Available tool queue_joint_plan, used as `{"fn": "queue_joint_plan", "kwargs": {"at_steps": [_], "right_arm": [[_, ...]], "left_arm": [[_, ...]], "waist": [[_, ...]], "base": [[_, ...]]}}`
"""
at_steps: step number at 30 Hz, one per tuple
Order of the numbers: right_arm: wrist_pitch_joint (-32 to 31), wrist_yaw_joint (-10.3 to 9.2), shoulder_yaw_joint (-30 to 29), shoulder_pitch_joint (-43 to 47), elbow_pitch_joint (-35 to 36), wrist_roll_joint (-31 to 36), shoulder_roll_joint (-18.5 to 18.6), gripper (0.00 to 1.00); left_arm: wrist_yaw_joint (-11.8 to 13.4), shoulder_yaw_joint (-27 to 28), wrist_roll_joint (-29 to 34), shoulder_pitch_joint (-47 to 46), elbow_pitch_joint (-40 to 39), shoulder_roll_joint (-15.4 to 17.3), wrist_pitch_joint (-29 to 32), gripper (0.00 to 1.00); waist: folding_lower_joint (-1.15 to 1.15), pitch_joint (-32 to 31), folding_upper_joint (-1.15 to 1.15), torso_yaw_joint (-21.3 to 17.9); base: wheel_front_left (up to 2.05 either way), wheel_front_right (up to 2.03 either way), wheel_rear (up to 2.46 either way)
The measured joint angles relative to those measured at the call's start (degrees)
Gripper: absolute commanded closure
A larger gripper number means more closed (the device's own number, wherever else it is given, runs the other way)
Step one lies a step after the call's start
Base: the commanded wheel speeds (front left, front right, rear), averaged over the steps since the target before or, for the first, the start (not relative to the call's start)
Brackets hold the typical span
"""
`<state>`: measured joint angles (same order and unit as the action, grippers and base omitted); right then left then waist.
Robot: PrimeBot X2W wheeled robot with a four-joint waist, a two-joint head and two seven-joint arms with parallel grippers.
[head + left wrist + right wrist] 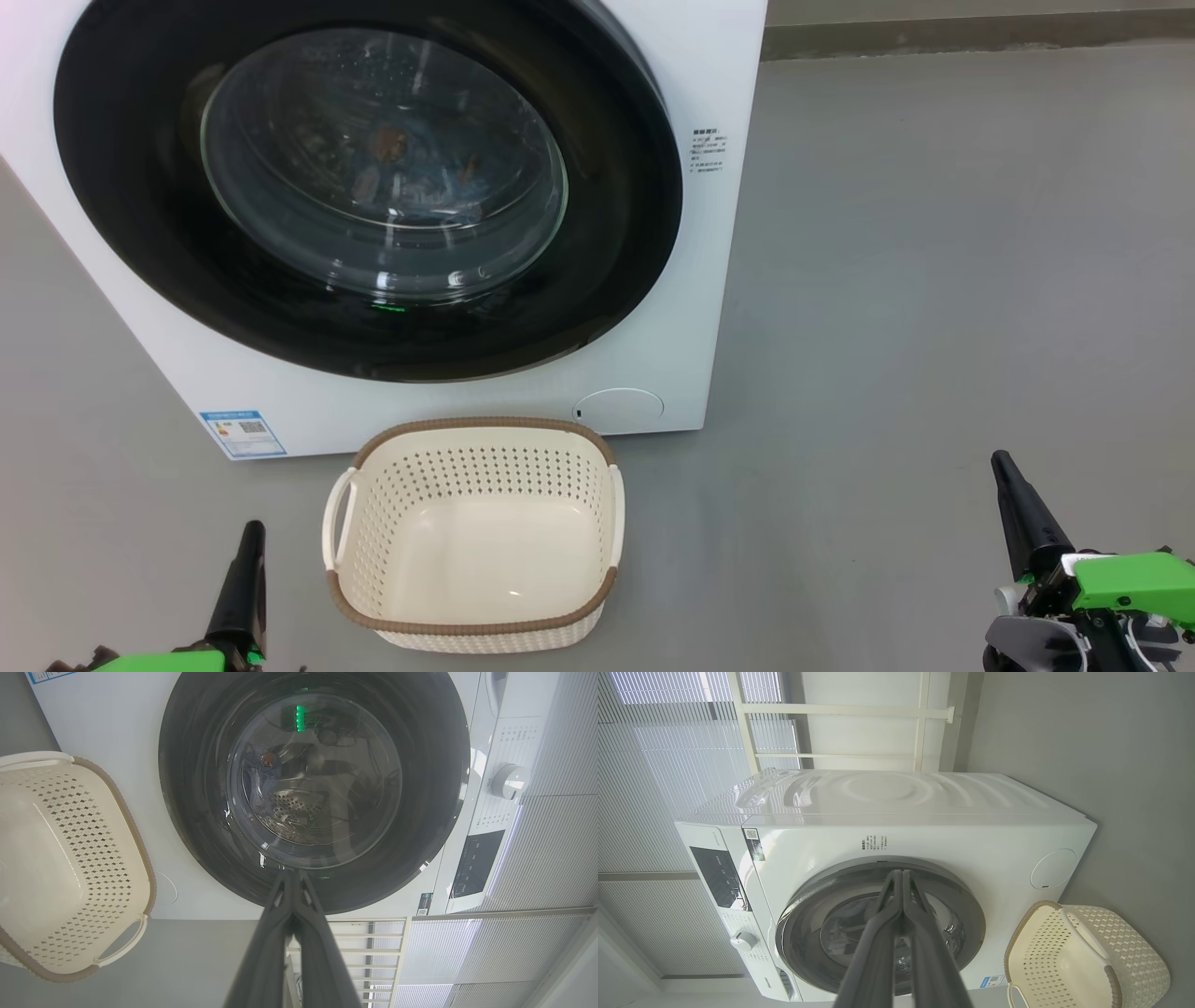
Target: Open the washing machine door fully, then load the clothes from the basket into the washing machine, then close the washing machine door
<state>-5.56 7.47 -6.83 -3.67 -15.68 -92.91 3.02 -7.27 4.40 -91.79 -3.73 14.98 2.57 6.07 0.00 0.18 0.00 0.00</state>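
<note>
Big white boxy front-loading washing machine (719, 280) stands on the grey floor (934, 280). Its large round door with a glossy black ring (625, 215) sits flush against the front and looks closed. Light blue printed clothes (401, 177) lie inside the drum, dim behind the bulging glass; the smaller white piece can't be made out. Small cream-white perforated plastic basket with a brown rim (485, 425) is empty and sits on the floor just in front of the machine, below the door.

Left hand (252, 537) is low on the left, near the basket, fingers pressed together and holding nothing. Right hand (1004, 467) is low on the right, well apart from the basket, also pressed together and empty. Neither touches the machine.

All three steps look done, so the risks are leftovers:
- **Latch:** it is not visible, so a door that looks flush may only be resting shut and could spring back.
- **Trapped fabric:** a fold could be caught at the gasket. The dark ring hides that edge, so I can't tell.
- **Extra push on the door:** pointed shut fingers could skid on the glossy ring or knock the glass.
- **Basket:** it is light and close to the left hand, so a careless arm swing or a roll forward could shove or tip it.
</note>
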Motion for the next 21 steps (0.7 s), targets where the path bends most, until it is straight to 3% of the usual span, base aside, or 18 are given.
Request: {"fn": "queue_joint_plan", "kwargs": {"at_steps": [21], "right_arm": [[-0.18, 0.00, -0.27, 0.00, 0.00, 0.09, -0.27, 1.00]], "left_arm": [[0.00, 0.08, 0.00, -0.01, 0.00, -0.01, 0.05, 1.00]], "waist": [[0.00, 0.00, 0.00, 0.00]], "base": [[0.00, 0.00, 0.00]]}}
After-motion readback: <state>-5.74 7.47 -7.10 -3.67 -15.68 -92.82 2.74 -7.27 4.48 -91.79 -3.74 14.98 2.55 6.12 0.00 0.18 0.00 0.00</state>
